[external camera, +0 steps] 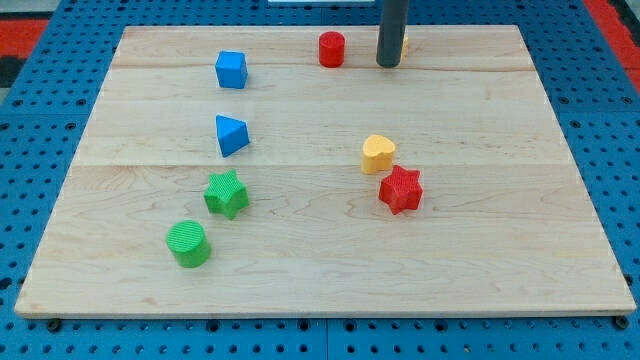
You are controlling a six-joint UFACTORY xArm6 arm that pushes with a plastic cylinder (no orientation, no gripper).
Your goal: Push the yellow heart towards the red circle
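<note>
The yellow heart (378, 154) lies right of the board's middle, with the red star (401, 189) touching it at its lower right. The red circle (331, 48) stands near the top edge, up and a little left of the heart. My tip (388, 64) rests on the board just right of the red circle, a short gap away, and well above the heart. A sliver of a yellow block (403, 44) shows behind the rod's right side; its shape is hidden.
A blue cube (231, 69) sits at upper left, a blue triangle (231, 135) below it. A green star (227, 193) and a green circle (187, 243) lie at lower left. The wooden board (480, 270) lies on a blue pegboard.
</note>
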